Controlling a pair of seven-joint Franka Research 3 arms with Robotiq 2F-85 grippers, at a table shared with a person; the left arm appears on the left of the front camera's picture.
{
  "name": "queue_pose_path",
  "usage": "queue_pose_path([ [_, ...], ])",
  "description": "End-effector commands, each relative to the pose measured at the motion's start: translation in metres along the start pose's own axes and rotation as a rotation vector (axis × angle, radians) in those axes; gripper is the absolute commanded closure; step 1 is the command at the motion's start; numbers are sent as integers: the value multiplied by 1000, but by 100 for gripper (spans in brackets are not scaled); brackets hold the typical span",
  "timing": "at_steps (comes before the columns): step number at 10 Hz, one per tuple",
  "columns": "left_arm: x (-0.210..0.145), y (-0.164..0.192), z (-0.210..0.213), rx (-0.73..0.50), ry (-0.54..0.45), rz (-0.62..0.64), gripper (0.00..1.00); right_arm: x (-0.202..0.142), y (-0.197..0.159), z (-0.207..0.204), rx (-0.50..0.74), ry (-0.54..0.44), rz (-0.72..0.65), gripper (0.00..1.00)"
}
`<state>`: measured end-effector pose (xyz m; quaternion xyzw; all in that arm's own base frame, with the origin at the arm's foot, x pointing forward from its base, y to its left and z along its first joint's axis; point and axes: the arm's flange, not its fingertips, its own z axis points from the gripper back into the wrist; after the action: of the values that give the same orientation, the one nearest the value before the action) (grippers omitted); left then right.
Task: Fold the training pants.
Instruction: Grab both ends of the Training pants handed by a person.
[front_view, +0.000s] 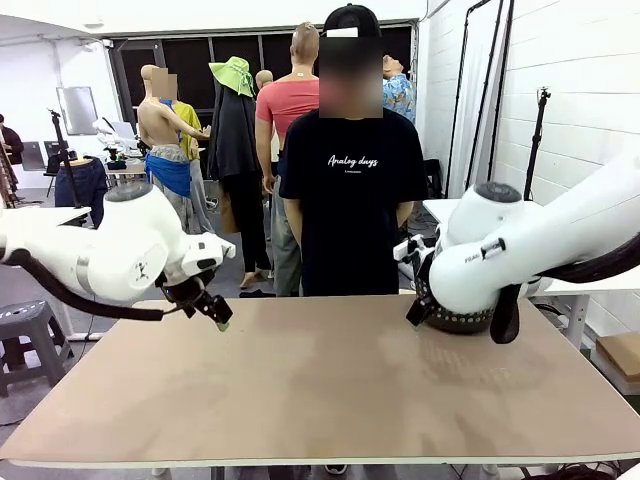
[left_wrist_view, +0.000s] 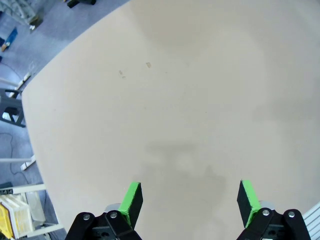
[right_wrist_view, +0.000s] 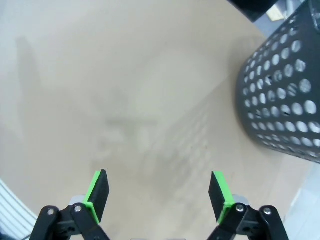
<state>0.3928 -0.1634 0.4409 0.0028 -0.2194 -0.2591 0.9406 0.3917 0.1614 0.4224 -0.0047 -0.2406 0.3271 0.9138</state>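
At the table's far edge, front view, a person is standing, with the left gripper hovering over its left side.

Left wrist: that gripper's jaws are gaping wide over the table, grasping nothing.

Right wrist: the right gripper is spreading wide and empty above the table, with a basket sitting on it nearby.

Can't tell where the training pants are.

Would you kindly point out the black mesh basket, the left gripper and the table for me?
Black mesh basket (right_wrist_view: 280, 100): right wrist view, its perforated side wall.
Left gripper (left_wrist_view: 189, 192): left wrist view, midway between its open green-padded fingertips.
Table (front_view: 330, 390): front view, bare middle of its top.
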Motion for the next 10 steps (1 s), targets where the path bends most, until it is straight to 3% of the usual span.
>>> queue_pose_path([
  [1,8,-8,25,47,24,68,0,10,-6,34,-62,42,0,0],
  [7,27,-14,97,53,-11,44,0,17,-11,115,-74,-11,45,0],
  [10,31,-18,116,77,0,7,0,20,-10,142,-79,14,123,0],
])
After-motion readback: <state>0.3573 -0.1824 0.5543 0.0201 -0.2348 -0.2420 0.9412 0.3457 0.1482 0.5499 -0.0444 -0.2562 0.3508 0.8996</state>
